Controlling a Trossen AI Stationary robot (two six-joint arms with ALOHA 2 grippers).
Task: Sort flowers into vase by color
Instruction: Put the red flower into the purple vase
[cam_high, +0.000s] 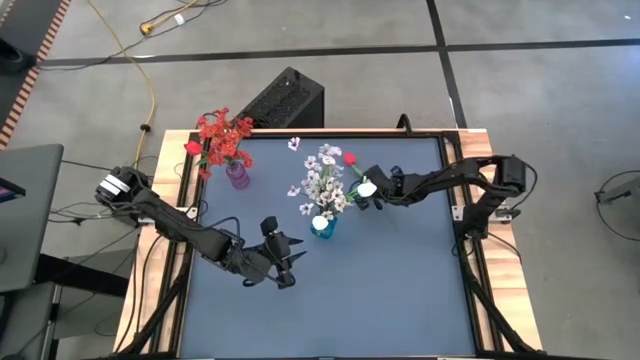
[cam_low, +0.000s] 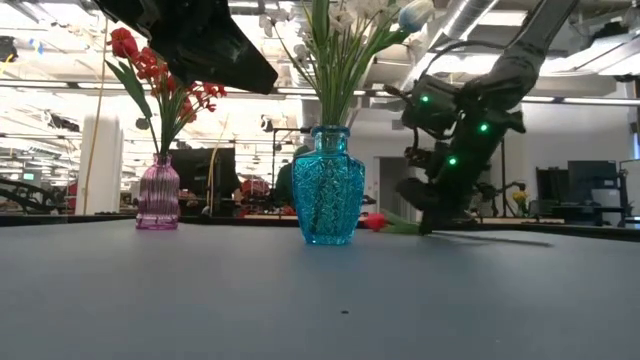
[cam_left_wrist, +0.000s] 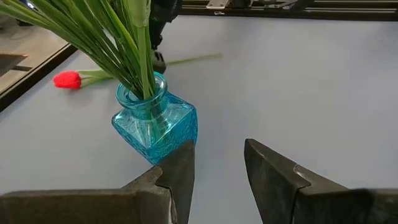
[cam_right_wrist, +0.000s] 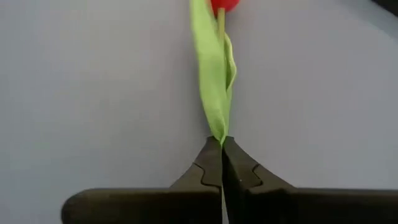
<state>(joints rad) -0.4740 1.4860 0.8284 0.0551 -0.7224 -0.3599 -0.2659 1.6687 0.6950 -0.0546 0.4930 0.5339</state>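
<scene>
A red tulip with a green stem and leaf lies on the dark table, right of the blue vase; my right gripper is shut on its stem. The blue vase holds white flowers. The pink vase at the far left holds red flowers. One small white bloom sticks out from the blue vase's bunch toward the far edge. My left gripper hangs open, near and left of the blue vase, with nothing between its fingers. My right gripper pinches the tulip's stem and leaf between its two fingertips, about halfway along the stem. The fingers slant down from the table's right side, roughly in line with the stem, which runs on toward the red bloom. The tulip lies on the table.
Black frame rails run along the table's sides. A black box stands on the floor beyond the far edge. The near half of the table is bare dark surface.
</scene>
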